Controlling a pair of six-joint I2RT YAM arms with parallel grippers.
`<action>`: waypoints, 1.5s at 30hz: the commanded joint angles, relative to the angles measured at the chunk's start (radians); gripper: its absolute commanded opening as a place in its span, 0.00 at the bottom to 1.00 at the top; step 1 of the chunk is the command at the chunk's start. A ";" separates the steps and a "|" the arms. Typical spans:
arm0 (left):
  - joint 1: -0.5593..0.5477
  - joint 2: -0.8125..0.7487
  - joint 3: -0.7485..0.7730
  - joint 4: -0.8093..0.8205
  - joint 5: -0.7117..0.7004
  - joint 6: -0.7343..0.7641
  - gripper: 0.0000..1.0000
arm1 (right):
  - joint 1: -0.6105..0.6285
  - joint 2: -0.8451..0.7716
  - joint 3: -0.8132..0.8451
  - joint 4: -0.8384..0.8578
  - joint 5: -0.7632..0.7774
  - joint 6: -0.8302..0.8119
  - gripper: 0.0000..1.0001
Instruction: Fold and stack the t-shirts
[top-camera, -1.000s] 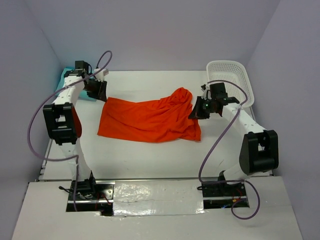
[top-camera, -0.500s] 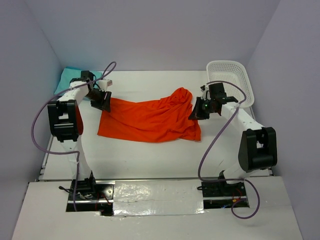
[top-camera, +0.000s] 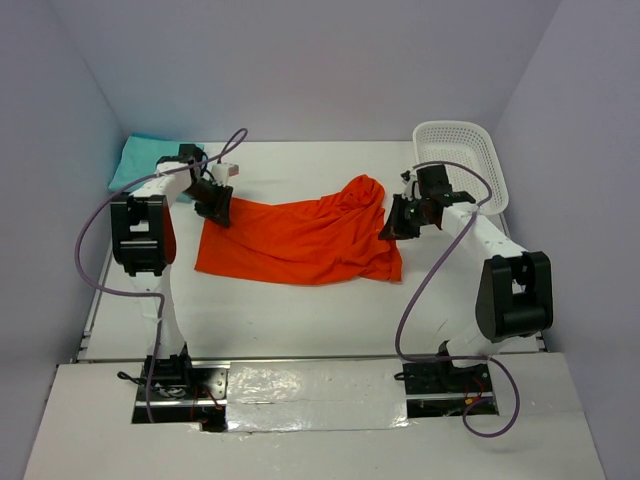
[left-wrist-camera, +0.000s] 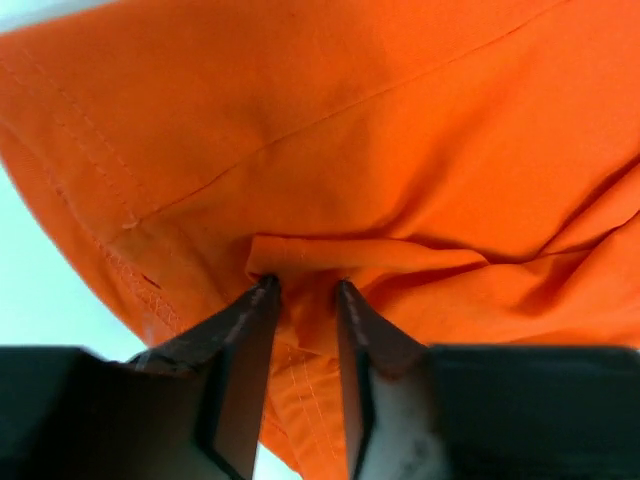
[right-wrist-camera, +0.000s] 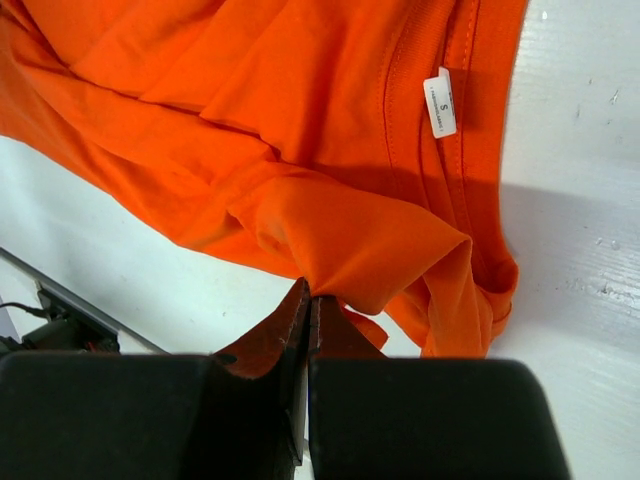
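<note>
A: What lies nearest the arms?

B: The orange t-shirt (top-camera: 300, 240), spread flat across the middle of the table (top-camera: 300, 320) and bunched higher at its right end.

A: And the right gripper (right-wrist-camera: 308, 290)?

B: Pressed together on a fold at the shirt's right edge, close to the collar with its white size label (right-wrist-camera: 439, 101).

A: The left gripper (left-wrist-camera: 305, 288)?

B: At the shirt's far left corner, fingers narrowly spread, a small ridge of cloth bunched at their tips.

A: Farther back?

B: A teal t-shirt (top-camera: 138, 160) in the table's far left corner, apart from the orange one, and a white mesh basket (top-camera: 462, 150) in the far right corner.
</note>
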 joint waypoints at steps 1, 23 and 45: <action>0.002 0.022 0.051 -0.108 -0.044 0.015 0.44 | -0.009 -0.012 0.054 -0.011 0.006 -0.018 0.00; -0.009 -0.050 -0.026 -0.068 -0.119 -0.038 0.47 | -0.021 -0.038 0.066 -0.034 0.012 -0.041 0.00; -0.027 -0.053 0.050 -0.100 -0.161 -0.025 0.00 | -0.036 -0.043 0.072 -0.030 -0.012 -0.038 0.00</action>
